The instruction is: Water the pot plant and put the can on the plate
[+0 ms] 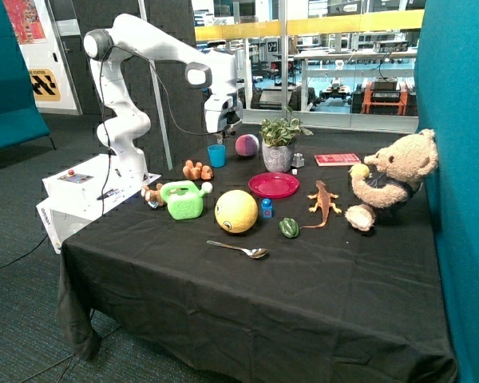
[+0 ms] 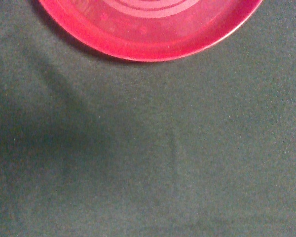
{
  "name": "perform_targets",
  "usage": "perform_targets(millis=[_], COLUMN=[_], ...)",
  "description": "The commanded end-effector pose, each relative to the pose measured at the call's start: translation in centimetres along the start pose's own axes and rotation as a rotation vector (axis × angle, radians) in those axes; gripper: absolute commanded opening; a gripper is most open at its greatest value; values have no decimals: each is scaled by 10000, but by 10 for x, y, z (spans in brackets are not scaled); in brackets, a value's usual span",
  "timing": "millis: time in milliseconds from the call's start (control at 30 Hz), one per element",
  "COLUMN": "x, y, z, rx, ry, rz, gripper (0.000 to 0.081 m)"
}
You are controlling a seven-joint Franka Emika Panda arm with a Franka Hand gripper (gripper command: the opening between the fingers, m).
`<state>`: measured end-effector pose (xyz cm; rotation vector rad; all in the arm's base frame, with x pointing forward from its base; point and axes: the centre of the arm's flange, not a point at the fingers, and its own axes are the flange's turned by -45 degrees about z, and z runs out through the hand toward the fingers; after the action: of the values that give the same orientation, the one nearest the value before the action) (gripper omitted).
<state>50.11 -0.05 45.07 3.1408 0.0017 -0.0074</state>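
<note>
The small bright green plastic watering can (image 1: 184,199) was left standing on the black cloth beside the yellow ball (image 1: 236,211), ungrasped. The gripper (image 1: 222,124) was held high above the table; its finger state could not be told. The glossy magenta plate (image 1: 273,185) lay bare before the leafy pot plant (image 1: 279,140).

can (image 1: 185,199): bright green, upright on the black cloth, untouched. plate (image 1: 274,185): glossy magenta, flat, empty, at can's 3 o'clock. pot plant (image 1: 279,142): upright, just beyond plate, 12 o'clock.
</note>
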Motion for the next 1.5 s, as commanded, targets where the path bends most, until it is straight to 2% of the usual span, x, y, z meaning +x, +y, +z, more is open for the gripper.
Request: perform_targets(millis=[0, 67, 100, 133, 167, 233, 700, 767, 833, 933, 967, 1167, 1200, 1267, 1467], x=[-1, 0, 0, 1, 1, 1, -1, -1, -2, -3, -3, -2, -2, -2, -2], y=[0, 1, 1, 1, 1, 1, 5, 7, 12, 19, 21, 42, 46, 52, 68], z=[1, 4, 5, 6, 7, 9, 14, 14, 13, 13, 13, 18, 19, 21, 23], rx=[-2, -2, -2, -2, -2, -2, -5, -5, -6, -6, -6, -5, -5, -5, -5], ry=[48, 48, 48, 48, 48, 48, 48, 48, 48, 48, 48, 48, 48, 48, 48], rz=[-3980, -4050, -4050, -4101, -4100, -4169, -5264, -5350, -5490, -5513, -5504, -5277, -5281, -5203, -5066], gripper=[808, 808, 523, 304, 195, 109, 57, 66, 150, 152, 116, 182, 121, 75, 60])
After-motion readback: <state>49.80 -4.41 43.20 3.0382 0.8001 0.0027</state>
